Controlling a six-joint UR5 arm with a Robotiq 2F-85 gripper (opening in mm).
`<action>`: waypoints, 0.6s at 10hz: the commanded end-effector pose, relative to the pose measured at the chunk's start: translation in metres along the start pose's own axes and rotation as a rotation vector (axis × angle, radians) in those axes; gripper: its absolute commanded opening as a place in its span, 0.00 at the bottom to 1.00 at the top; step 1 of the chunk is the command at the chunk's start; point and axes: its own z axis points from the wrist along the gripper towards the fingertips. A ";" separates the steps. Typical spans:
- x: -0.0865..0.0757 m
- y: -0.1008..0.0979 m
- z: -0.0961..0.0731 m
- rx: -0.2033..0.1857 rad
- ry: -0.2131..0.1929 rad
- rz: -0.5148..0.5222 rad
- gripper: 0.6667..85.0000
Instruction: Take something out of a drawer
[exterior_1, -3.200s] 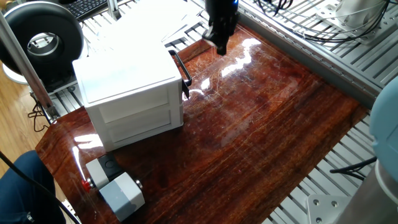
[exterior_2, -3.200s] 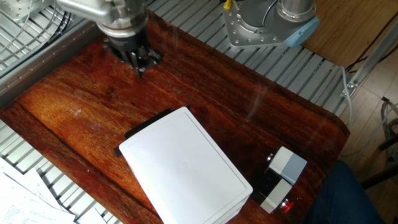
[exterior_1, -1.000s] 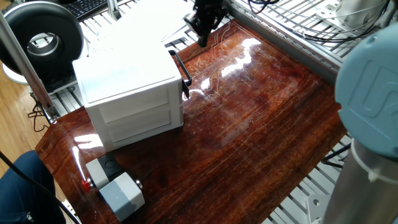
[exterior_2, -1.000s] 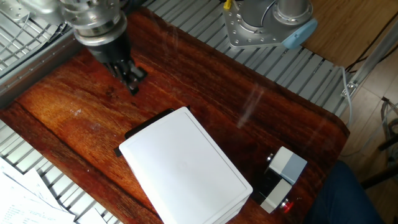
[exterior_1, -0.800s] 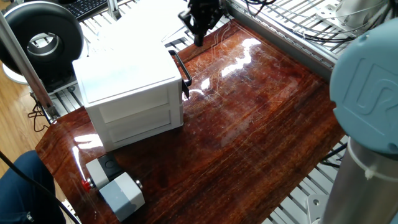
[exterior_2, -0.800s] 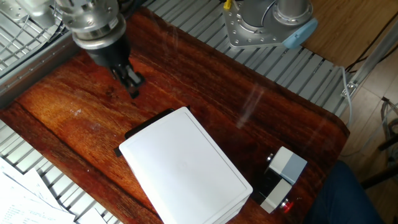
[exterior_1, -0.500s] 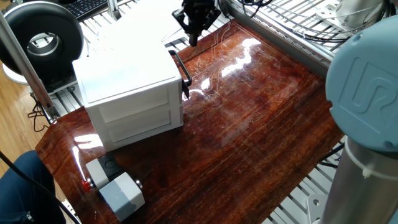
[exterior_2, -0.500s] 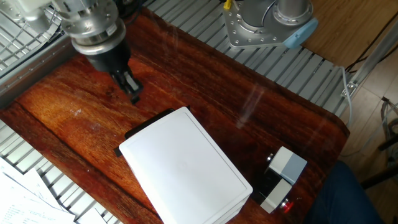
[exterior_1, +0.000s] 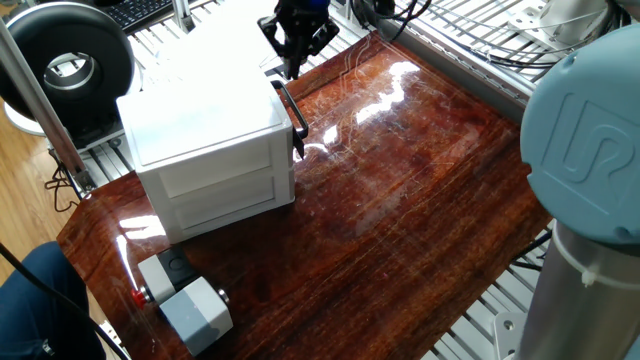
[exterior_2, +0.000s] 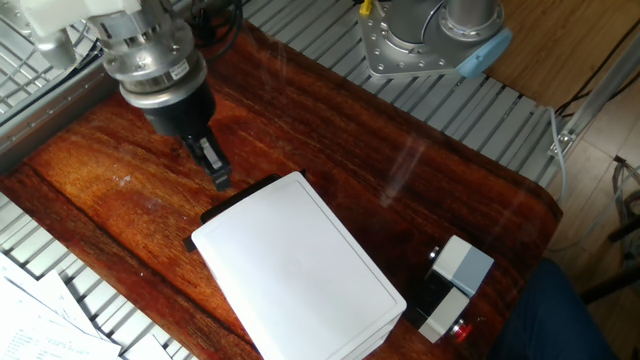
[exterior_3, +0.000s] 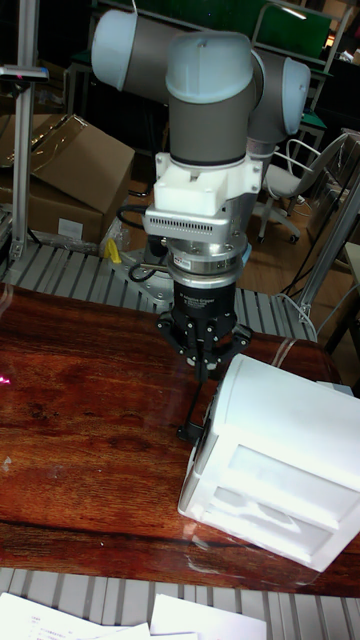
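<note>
The white two-drawer cabinet (exterior_1: 205, 145) (exterior_2: 295, 270) (exterior_3: 275, 450) stands with both drawers pushed in. Their black bar handles (exterior_1: 298, 118) (exterior_3: 196, 412) face the far side of the table. The something is hidden, as nothing of the drawers' insides shows. My gripper (exterior_1: 293, 62) (exterior_2: 214, 168) (exterior_3: 205, 368) points down just above and in front of the handle side, a short gap from the cabinet's top edge. Its fingers are together with nothing between them.
A grey box with a red button (exterior_1: 190, 305) (exterior_2: 455, 280) sits on the wooden table (exterior_1: 430, 200) beside the cabinet, near its back corner. Metal slat rails (exterior_1: 500, 70) border the table. White papers (exterior_1: 240, 25) lie past the cabinet. The arm's base (exterior_2: 430, 40) is bolted at one edge.
The gripper has travelled across the table toward the cabinet's handle side at the same height, turning its wrist. The cabinet and the grey box have not moved.
</note>
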 end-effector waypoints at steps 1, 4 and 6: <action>-0.006 -0.002 0.004 0.008 -0.018 -0.006 0.57; -0.008 -0.005 0.011 0.009 -0.020 -0.033 0.60; -0.007 -0.006 0.015 -0.006 -0.018 -0.056 0.60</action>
